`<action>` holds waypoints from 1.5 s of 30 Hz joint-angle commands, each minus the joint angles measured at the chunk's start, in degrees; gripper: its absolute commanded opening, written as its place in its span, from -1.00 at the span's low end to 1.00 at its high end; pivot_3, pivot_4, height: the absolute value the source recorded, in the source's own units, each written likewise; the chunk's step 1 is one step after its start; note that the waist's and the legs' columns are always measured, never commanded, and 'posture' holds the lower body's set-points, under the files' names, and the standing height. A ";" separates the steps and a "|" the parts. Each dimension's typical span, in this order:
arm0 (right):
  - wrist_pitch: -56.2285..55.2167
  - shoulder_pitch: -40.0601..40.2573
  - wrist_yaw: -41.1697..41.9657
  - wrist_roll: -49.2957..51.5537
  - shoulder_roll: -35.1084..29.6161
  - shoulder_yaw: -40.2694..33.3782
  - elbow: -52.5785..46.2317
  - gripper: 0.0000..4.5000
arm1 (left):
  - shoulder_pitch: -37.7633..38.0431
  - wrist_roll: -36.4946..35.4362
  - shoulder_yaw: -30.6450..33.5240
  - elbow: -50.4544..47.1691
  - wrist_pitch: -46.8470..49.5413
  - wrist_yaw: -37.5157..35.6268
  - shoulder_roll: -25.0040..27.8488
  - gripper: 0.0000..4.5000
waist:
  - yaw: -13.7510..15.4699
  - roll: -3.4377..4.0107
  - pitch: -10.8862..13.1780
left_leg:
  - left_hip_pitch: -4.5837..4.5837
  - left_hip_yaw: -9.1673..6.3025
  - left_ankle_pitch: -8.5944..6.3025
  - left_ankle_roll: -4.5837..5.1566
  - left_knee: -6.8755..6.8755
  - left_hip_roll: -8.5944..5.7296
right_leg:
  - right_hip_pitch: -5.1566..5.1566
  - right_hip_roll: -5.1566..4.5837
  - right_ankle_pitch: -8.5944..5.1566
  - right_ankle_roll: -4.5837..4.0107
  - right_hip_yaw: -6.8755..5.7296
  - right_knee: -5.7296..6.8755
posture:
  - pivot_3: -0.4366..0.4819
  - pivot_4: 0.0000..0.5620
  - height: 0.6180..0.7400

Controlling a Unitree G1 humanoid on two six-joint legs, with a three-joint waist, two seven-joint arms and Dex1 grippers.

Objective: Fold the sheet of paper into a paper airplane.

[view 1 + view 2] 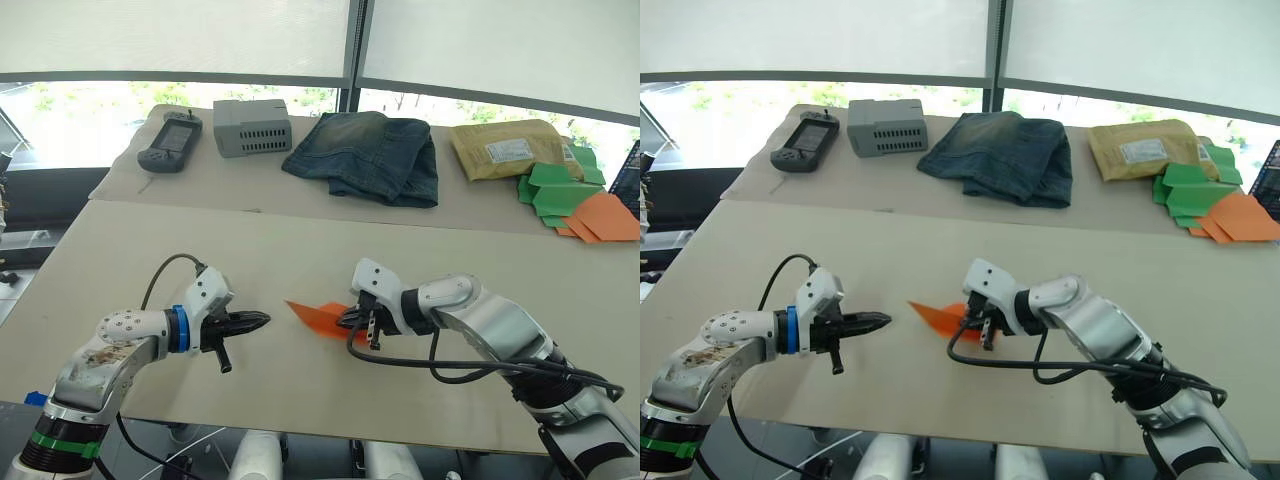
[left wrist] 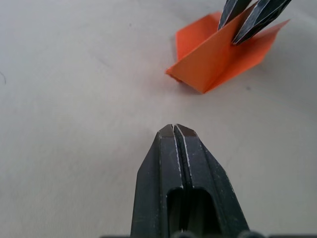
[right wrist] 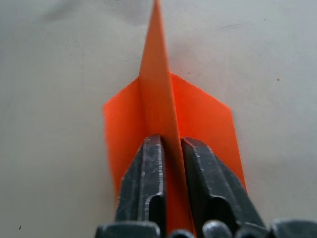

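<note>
Fingers of your right gripper (image 3: 168, 148) pinch the raised centre fin of the bright-orange folded paper airplane (image 3: 163, 114), whose wings splay flat on the beige tabletop (image 1: 300, 250) to either side and whose nose points away toward your left gripper (image 1: 262, 320). That one hovers just off the nose, fingertips pressed together on nothing. You seem to be at the finishing step: the dart looks formed, so next you would sharpen the wing creases or let go. Beyond your right gripper lies a tan padded envelope (image 1: 505, 148); its white label is too small to read.
</note>
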 commanded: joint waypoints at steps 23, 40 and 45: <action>-11.34 -1.16 -26.49 -6.14 -7.11 -42.21 36.99 -0.99 | -9.69 -1.65 -3.86 2.67 -2.41 -0.40 -4.87 -1.00 | -0.84 -0.01 0.00 | 0.03 0.07 0.01 0.02 0.19 -0.09 | 0.14 0.07 0.11 0.23 0.19 -0.01 | -0.05 -0.47 0.60; -21.98 -7.00 -15.03 -7.08 -9.87 -39.30 58.06 -0.10 | -10.33 -1.09 -3.68 3.69 -2.90 0.75 -6.26 -1.00 | -1.32 0.01 0.00 | 0.03 0.08 0.04 0.06 0.19 -0.17 | 0.15 0.02 0.20 0.34 0.30 -0.01 | -0.05 -0.47 0.60; -20.46 -5.40 -12.34 -4.76 -12.67 -42.05 51.54 0.66 | -11.17 -3.19 -2.50 3.89 -1.61 0.52 -6.76 -1.00 | -1.26 0.04 0.00 | 0.03 0.08 0.04 0.06 0.19 -0.18 | 0.15 0.01 0.19 0.34 0.29 -0.01 | -0.05 -0.47 0.60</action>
